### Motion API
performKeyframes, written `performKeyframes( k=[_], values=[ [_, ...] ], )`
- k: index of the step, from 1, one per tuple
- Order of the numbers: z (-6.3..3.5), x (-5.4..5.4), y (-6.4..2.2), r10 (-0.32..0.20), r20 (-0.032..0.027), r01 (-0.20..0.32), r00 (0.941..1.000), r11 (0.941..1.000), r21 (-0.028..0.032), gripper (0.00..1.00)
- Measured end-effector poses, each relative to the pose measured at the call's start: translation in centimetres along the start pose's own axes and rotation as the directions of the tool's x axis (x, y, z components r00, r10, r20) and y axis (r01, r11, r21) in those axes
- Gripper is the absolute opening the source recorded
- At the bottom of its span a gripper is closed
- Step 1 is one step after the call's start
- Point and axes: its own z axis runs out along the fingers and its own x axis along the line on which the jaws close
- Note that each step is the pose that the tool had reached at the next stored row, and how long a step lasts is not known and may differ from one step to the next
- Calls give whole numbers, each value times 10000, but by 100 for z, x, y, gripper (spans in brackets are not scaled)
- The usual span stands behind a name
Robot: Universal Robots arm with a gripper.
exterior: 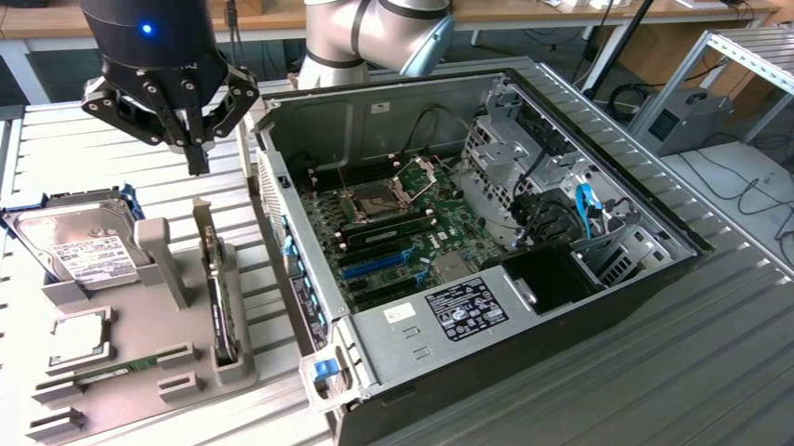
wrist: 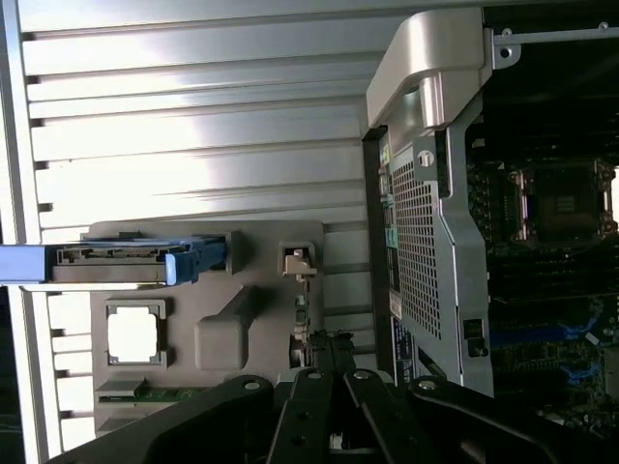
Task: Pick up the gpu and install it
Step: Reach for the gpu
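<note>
One black gripper (exterior: 196, 165) hangs over the slatted metal counter (exterior: 74, 149) in the exterior view. Its fingers (exterior: 196, 153) are pressed together on nothing, with the tips above one end of a grey parts tray (exterior: 155, 321). The tray holds four items. The gpu (exterior: 222, 311), a thin dark card with a grey metal bracket at the end under the gripper, stands on edge in the slot along the side facing the computer case (exterior: 645, 279). A silver hard drive (exterior: 74, 246) in a blue caddy carries a white label whose print is too small to read. A square processor (exterior: 77, 339) and a narrow green memory stick (exterior: 114, 373) lie in their own recesses. The case is on the exterior view's right, side panel off, with the green motherboard (exterior: 397, 223) exposed. A black label (exterior: 466, 309) with unreadable white print and a small white sticker (exterior: 400, 313) sit on the metal box at its near end. In the wrist view, the closed fingers reach over the tray beside the gpu's slot. The hard drive, processor and memory stick lie in the tray beyond them, and the perforated rear panel (wrist: 418, 242) of the case stands alongside.
</note>
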Motion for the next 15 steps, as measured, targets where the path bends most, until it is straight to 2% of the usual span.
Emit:
performKeyframes(
  k=[15],
  values=[
    [-1, -1, -23, 0, 0, 0, 10000, 10000, 2, 11]
  ],
)
